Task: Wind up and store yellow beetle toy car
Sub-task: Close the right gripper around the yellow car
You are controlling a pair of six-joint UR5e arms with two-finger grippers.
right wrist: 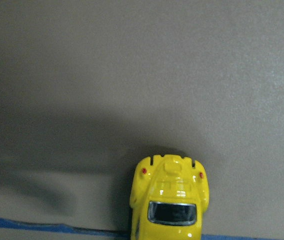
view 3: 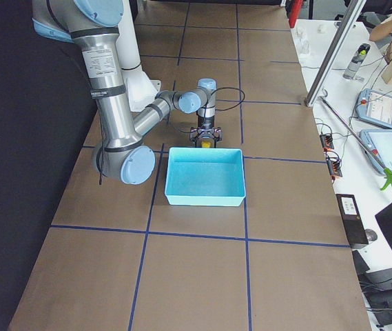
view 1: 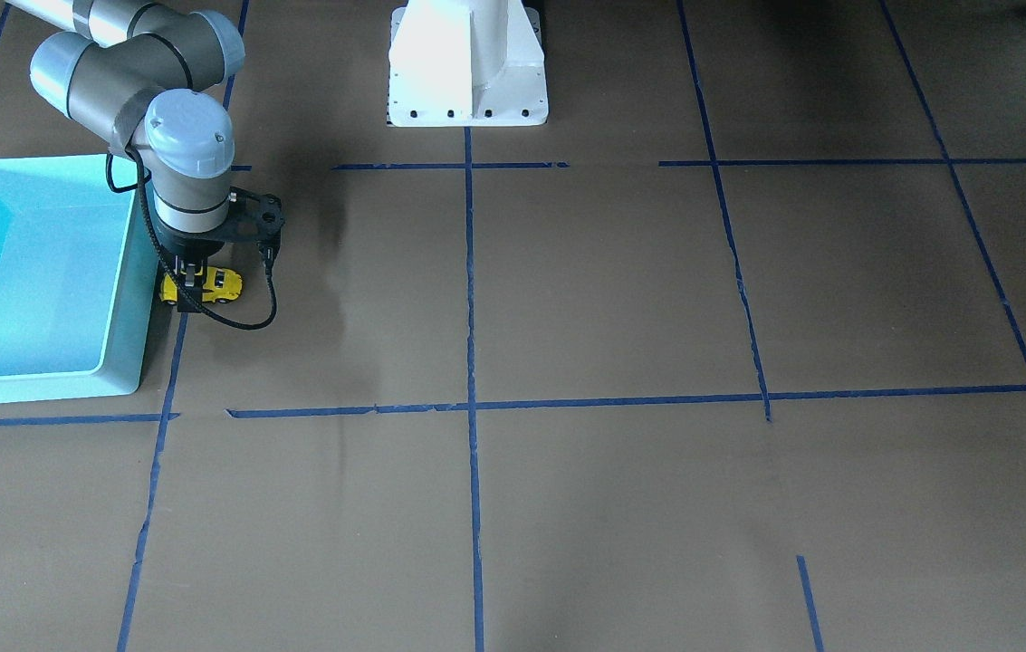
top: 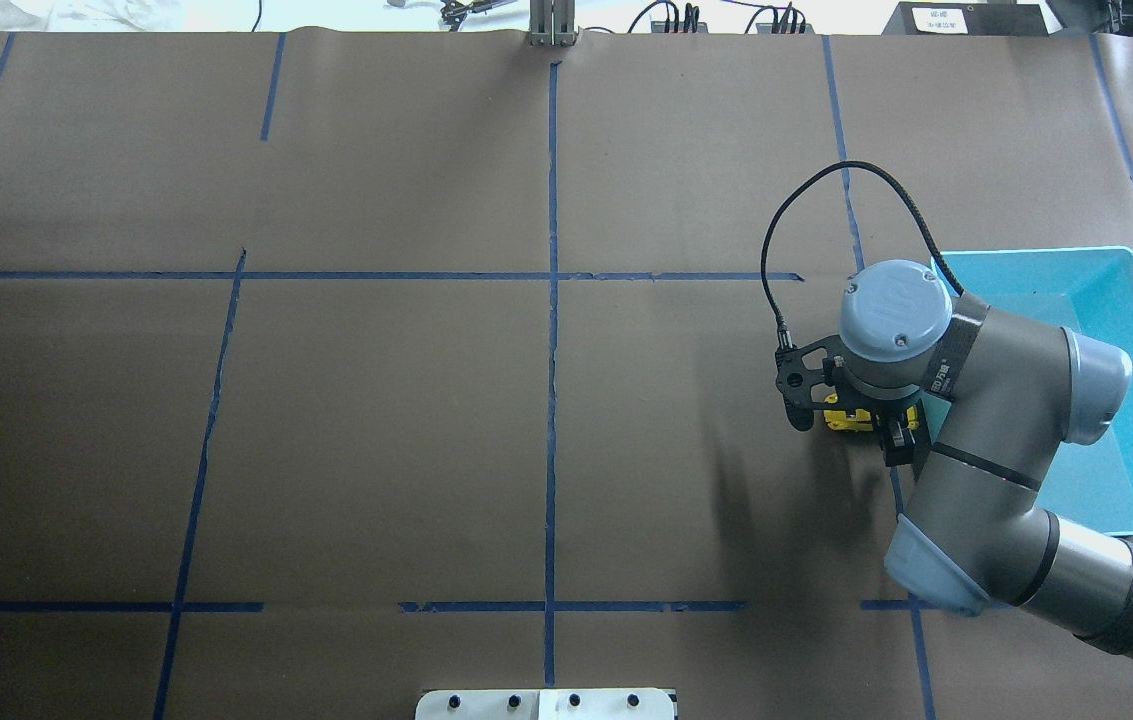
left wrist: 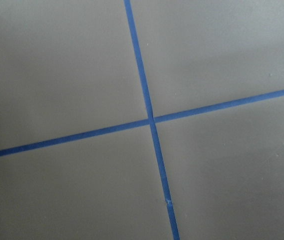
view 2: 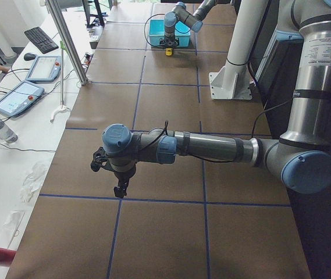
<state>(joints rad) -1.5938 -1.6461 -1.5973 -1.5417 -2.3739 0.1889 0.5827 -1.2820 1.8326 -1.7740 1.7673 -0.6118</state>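
Observation:
The yellow beetle toy car (view 1: 221,286) stands on the brown table just beside the turquoise bin (view 1: 134,317). My right gripper (view 1: 191,288) points straight down over the car, with its fingers around the car's two sides, and is wide open. The overhead view shows the car (top: 841,420) mostly hidden under the wrist. The right wrist view shows the car's rear (right wrist: 170,200) at the bottom edge, wheels on the table. My left gripper (view 2: 119,190) shows only in the exterior left view, low over bare table far from the car; I cannot tell whether it is open or shut.
The bin (top: 1126,330) is empty and open-topped, its near wall right next to the car. Blue tape lines (left wrist: 150,120) grid the table. The white robot base (view 1: 467,63) stands at the table's edge. A black cable (top: 856,175) loops from the right wrist.

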